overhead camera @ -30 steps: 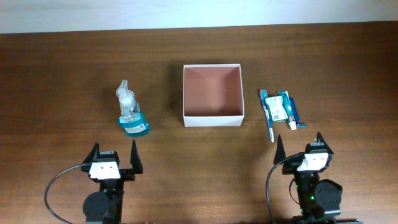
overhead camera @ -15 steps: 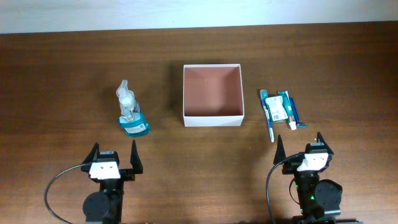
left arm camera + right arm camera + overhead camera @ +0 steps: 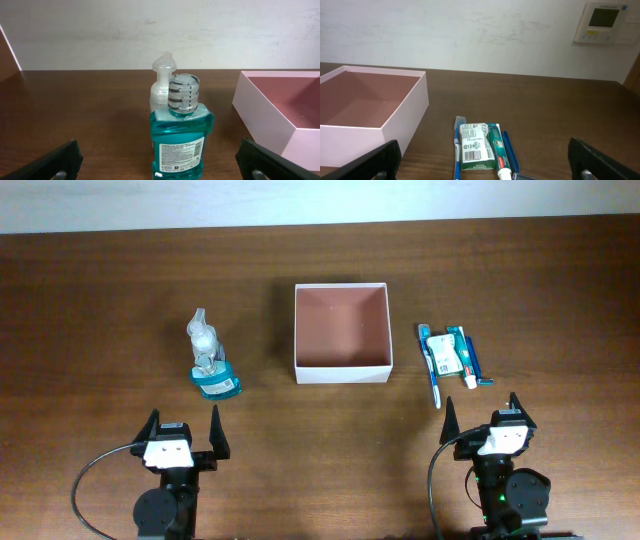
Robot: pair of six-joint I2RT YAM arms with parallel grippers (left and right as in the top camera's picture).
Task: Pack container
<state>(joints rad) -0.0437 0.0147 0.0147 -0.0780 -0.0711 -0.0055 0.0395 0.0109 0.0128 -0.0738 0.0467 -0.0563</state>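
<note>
The container (image 3: 342,376), a square shallow box with white walls and a pinkish-brown inside, sits empty at the table's middle; it also shows in the left wrist view (image 3: 265,117) and the right wrist view (image 3: 395,122). A teal mouthwash bottle (image 3: 216,379) lies left of it with a clear pump bottle (image 3: 202,335) behind; both show in the left wrist view (image 3: 181,140) (image 3: 161,80). Right of the container lie a toothbrush (image 3: 433,370), a small box (image 3: 443,354), a toothpaste tube (image 3: 462,360) and a blue razor (image 3: 477,365). My left gripper (image 3: 184,432) and right gripper (image 3: 480,416) are open and empty near the front edge.
The wooden table (image 3: 100,300) ends at a pale wall at the back. A wall thermostat (image 3: 603,22) shows in the right wrist view. The toiletries show in the right wrist view: toothbrush (image 3: 458,150), small box (image 3: 474,147), toothpaste (image 3: 498,150).
</note>
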